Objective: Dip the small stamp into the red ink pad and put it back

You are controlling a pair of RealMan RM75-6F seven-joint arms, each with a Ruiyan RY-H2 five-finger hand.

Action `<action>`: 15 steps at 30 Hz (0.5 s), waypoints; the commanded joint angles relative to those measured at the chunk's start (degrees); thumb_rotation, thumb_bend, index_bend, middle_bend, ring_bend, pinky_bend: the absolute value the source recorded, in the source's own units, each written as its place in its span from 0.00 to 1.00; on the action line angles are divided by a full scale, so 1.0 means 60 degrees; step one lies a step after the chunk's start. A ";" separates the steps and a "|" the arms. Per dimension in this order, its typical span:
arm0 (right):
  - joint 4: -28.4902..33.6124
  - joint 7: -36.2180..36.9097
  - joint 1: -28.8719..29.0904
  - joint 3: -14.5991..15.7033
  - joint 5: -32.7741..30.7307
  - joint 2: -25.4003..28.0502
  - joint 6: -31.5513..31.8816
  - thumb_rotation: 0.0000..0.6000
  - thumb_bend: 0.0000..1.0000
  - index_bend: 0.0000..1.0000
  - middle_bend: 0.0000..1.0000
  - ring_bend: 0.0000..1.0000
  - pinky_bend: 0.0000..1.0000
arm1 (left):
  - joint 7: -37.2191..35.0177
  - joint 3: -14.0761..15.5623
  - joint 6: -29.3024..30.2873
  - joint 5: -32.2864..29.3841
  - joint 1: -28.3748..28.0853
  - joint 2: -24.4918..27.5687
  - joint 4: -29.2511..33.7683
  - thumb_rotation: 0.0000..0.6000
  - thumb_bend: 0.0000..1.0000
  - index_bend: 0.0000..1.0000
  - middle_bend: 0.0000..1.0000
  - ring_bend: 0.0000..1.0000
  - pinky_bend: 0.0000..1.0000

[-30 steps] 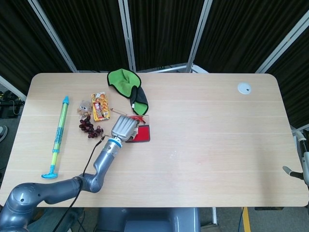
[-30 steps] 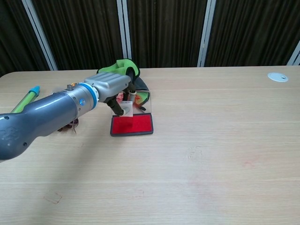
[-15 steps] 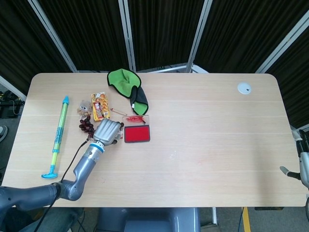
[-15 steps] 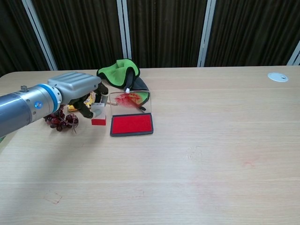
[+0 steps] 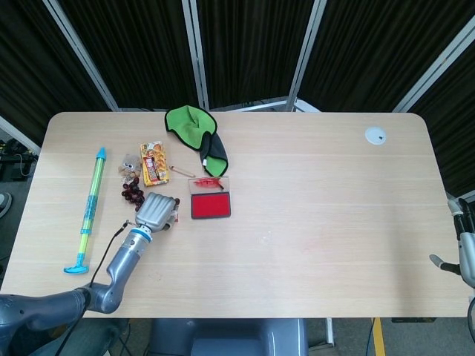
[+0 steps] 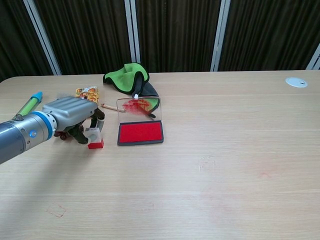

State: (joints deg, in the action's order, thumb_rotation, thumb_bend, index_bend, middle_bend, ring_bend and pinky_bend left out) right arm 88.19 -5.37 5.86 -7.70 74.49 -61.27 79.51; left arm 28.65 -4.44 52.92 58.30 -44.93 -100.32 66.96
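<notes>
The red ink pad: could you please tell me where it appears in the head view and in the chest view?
Head view: the red ink pad lies left of centre, just right of the left hand.
Chest view: the pad sits left of centre, right of the left hand.
Shared landmark: the green cloth lies behind it in both views.

The left arm is being stretched low across the table from the near left corner, forearm angled toward the middle. The left hand [image 6: 70,116] is being held knuckles-up with its fingers [image 6: 98,118] curled downward, and the small stamp [image 6: 94,138] is being pinched at their tips. Of the right arm, only a sliver is being shown at the head view's right edge.
</notes>
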 commanded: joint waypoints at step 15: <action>0.0022 0.0073 -0.0014 -0.0004 0.0008 0.0037 0.0016 1.00 0.00 0.00 0.00 0.00 0.00 | 0.0028 -0.0129 0.0024 0.0304 0.0216 -0.0041 0.0012 1.00 0.13 0.33 0.30 0.79 0.77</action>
State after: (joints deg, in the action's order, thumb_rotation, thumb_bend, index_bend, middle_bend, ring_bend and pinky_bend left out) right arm 88.33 -4.93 5.78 -7.73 74.54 -61.05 79.61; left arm 28.80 -5.17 53.09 60.14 -43.67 -100.61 66.99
